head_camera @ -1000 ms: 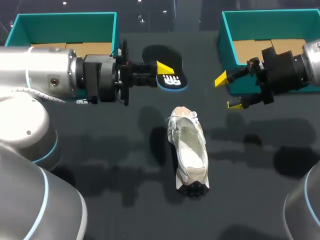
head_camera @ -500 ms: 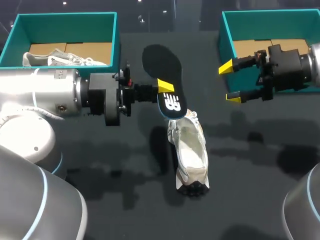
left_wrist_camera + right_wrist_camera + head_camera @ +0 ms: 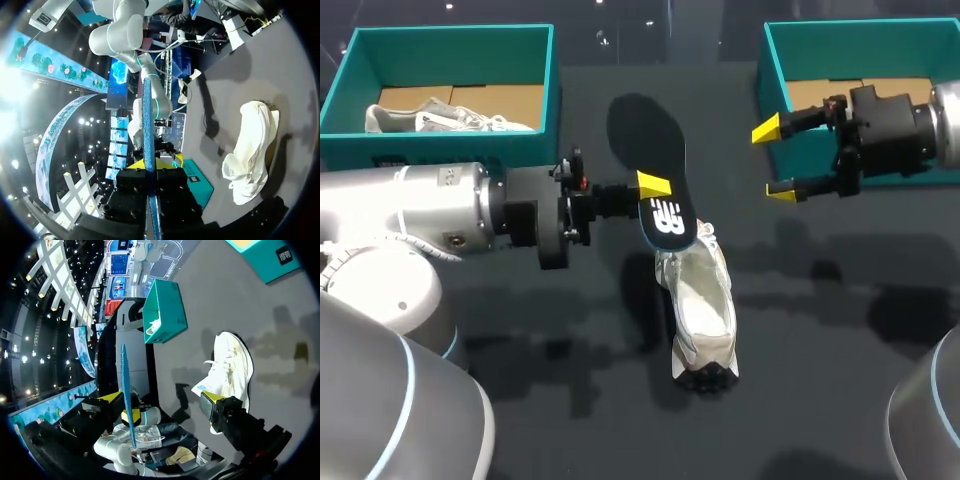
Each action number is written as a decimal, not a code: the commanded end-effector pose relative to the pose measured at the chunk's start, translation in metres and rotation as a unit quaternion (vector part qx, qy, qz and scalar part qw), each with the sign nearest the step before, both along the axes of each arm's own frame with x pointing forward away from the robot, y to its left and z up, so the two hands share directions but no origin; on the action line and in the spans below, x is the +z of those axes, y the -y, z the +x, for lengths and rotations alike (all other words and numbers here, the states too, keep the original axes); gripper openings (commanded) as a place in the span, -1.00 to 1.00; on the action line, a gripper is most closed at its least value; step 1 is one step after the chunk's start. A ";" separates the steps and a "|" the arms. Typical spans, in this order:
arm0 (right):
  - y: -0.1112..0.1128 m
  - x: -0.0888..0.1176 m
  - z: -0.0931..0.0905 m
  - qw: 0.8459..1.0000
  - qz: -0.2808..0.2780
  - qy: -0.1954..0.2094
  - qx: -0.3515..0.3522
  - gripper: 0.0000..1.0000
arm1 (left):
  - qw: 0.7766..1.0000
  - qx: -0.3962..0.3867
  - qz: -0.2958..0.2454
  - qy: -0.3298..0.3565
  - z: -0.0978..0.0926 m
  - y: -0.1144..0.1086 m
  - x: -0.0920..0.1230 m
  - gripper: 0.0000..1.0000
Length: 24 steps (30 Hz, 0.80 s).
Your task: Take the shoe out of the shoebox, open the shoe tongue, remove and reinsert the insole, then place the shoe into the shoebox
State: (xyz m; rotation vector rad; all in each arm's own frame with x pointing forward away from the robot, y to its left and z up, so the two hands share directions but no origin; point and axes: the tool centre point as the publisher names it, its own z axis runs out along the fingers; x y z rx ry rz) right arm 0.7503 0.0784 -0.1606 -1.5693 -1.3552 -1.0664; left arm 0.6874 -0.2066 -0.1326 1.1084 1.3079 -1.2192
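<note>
A white shoe [image 3: 700, 300] lies on the dark table, opening up and toe toward the far edge. My left gripper [image 3: 653, 186] is shut on the dark blue insole [image 3: 648, 150], holding it in the air just beyond the shoe's toe. In the left wrist view the insole [image 3: 147, 120] stands edge-on between the fingers of the left gripper [image 3: 149, 166], with the shoe [image 3: 252, 150] off to one side. My right gripper [image 3: 772, 160] stands open and empty in front of the right teal shoebox [image 3: 775, 80]. The right wrist view has the shoe [image 3: 227, 370] and the insole [image 3: 125, 390] ahead of it.
A second teal shoebox [image 3: 550, 90] at the back left holds another pale shoe [image 3: 450, 118]. In the right wrist view that box [image 3: 165, 312] stands beyond the shoe. Bare table lies around the shoe and toward the near edge.
My left arm has brought the insole nearer to the shoe and turned it lengthwise, its printed end now at the shoe's toe. My right gripper shifted slightly toward the far edge, still open.
</note>
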 end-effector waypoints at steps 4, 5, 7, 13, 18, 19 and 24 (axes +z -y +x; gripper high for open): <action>-0.019 0.000 0.006 0.999 0.032 0.031 0.026 1.00 | 1.000 -0.015 0.008 0.000 0.026 0.018 -0.012 -1.00; -0.021 0.000 0.005 0.998 0.034 0.037 0.031 1.00 | 1.000 -0.016 0.008 0.000 0.029 0.019 -0.012 -1.00; -0.026 0.000 0.005 0.998 0.036 0.040 0.040 1.00 | 1.000 -0.022 0.011 0.007 0.034 0.022 -0.013 -1.00; -0.035 -0.004 0.005 0.997 0.047 0.042 0.046 1.00 | 0.999 -0.034 0.023 0.018 0.039 0.031 -0.019 -1.00; -0.042 -0.003 0.006 0.996 0.051 0.049 0.050 0.95 | 0.999 -0.038 0.029 0.021 0.039 0.039 -0.026 -1.00; -0.043 -0.002 0.006 0.996 0.051 0.051 0.050 0.85 | 0.999 -0.038 0.030 0.021 0.039 0.040 -0.027 -1.00; -0.049 0.000 0.006 0.996 0.053 0.056 0.053 0.27 | 0.998 -0.038 0.034 0.021 0.039 0.045 -0.032 -1.00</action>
